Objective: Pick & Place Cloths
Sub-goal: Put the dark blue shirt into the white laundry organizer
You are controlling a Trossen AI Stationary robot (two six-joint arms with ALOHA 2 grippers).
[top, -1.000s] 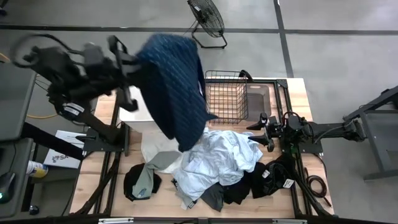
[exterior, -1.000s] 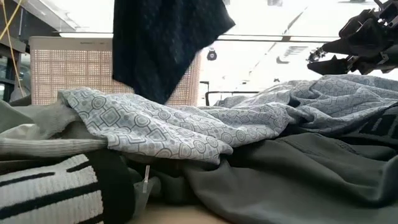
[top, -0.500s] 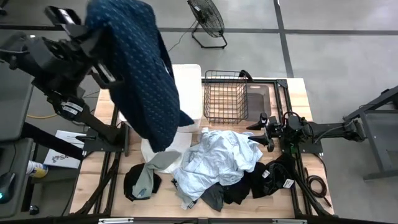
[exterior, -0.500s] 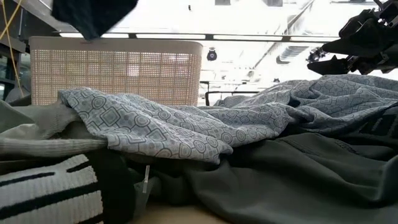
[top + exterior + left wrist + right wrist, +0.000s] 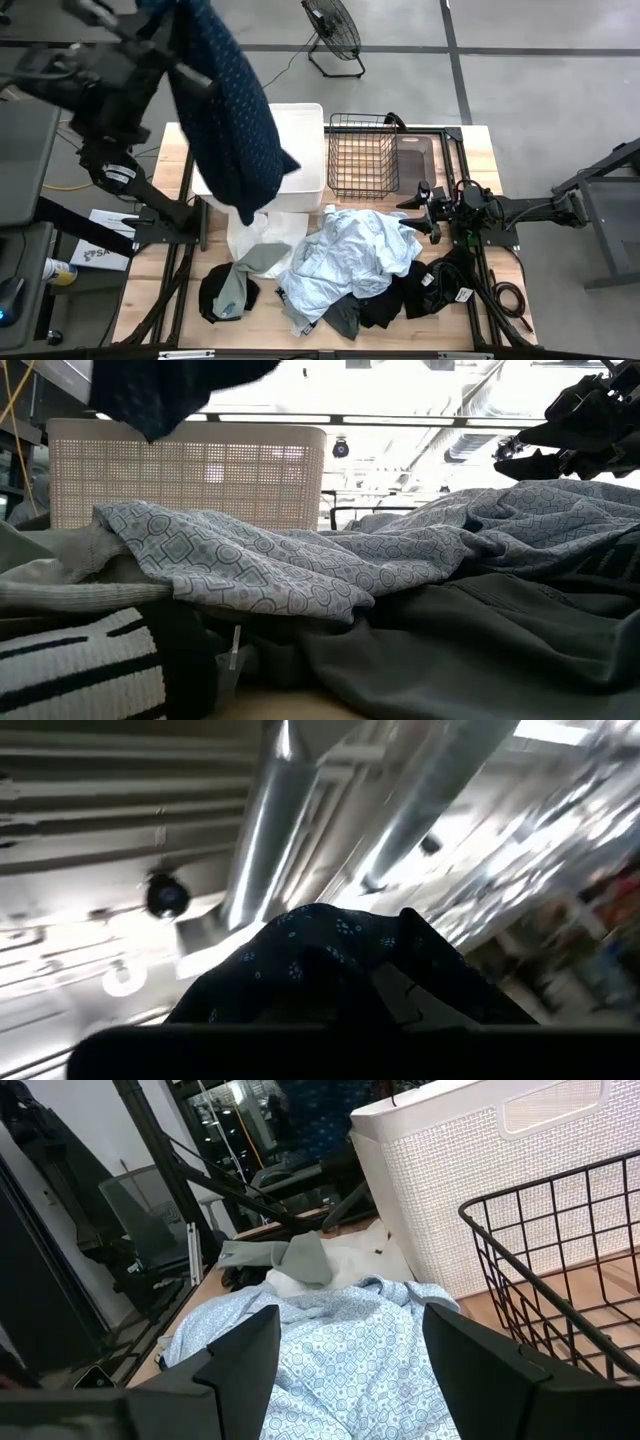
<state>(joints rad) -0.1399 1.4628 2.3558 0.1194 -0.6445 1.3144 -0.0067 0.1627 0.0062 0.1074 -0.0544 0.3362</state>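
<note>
My left gripper [image 5: 168, 40] is raised high over the table's far left corner, shut on a dark navy patterned cloth [image 5: 225, 110]. The cloth's lower end [image 5: 150, 405] hangs above the white tub [image 5: 300, 150]. The other cloths lie heaped on the table's near half: a light blue one [image 5: 350, 255] on top, white [image 5: 258, 235], grey [image 5: 262, 260] and black ones [image 5: 225, 295]. My right gripper [image 5: 350, 1370] rests open at the pile's right edge, level, with nothing between its fingers. My left gripper holds a bunched fold of the navy cloth [image 5: 330, 960]; the cloth itself covers the place of contact. The fingers slant upward. The cloth drapes over them and hangs long and slack below, lifted clear of the table and the pile.
A black wire basket [image 5: 362, 155] stands to the right of the tub at the table's far side. More black cloth [image 5: 440, 285] lies near the right arm's base. A fan [image 5: 333, 30] stands on the floor behind the table.
My left gripper has risen and swung toward the table's far left corner, rolling its wrist. The navy cloth has gone with it, from hanging over the pile beside the basket to hanging over the tub's left part, its lower end lifted higher.
</note>
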